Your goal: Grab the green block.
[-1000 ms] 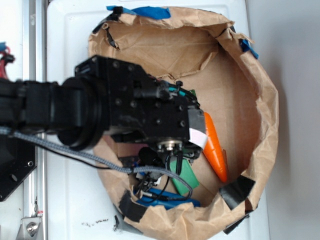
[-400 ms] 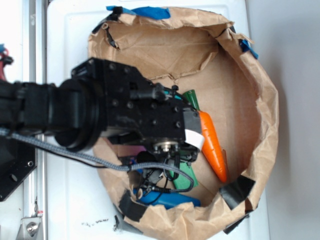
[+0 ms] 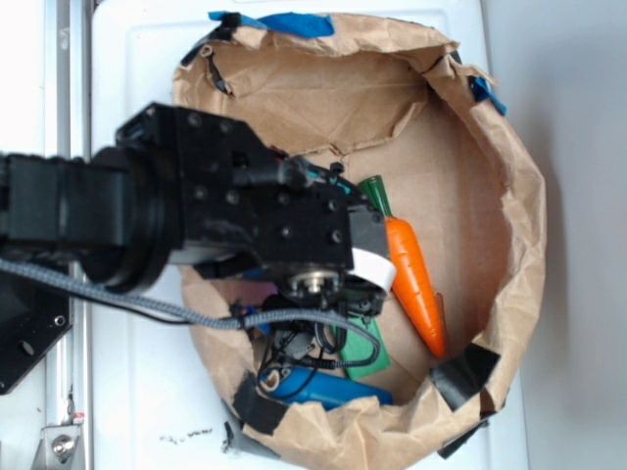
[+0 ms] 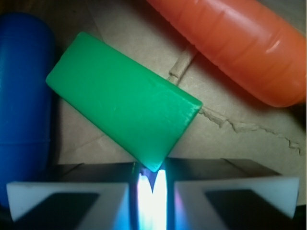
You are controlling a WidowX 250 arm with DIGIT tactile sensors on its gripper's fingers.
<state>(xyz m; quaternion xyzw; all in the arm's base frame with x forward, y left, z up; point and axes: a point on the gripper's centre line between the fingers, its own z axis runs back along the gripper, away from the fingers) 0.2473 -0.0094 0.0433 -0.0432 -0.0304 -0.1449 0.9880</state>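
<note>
- Brown paper bag (image 3: 490,196), rolled down into a round walled nest, taped at rim with blue and black tape; sits on white surface (image 3: 147,411).
- Black arm (image 3: 196,220) reaching in from left in exterior view, covering most of bag's left half and hiding much of the contents below it; grey braided cable (image 3: 118,294) trailing under it.
- Orange carrot (image 3: 413,284) lying on bag floor right of wrist, dark green stem end toward upper left, tip toward lower right. In wrist view, carrot (image 4: 230,45) crosses upper right corner, well clear of block.
- Long blue rounded object (image 3: 328,389) at bag's lower wall; in wrist view (image 4: 21,96) along left edge, just beside block's left corner, contact not resolvable.
- Green block (image 4: 122,98) flat on cardboard floor, between blue object and carrot. Long axis diagonal in wrist view, upper left to lower right; lower corner pointing down toward fingers. In exterior view only a sliver (image 3: 367,354) visible under wrist and cables.
- Gripper (image 4: 152,191): white pads (image 4: 67,196) at bottom of wrist view; block's corner by them, not visibly pinched. True closure state: cannot tell.
</note>
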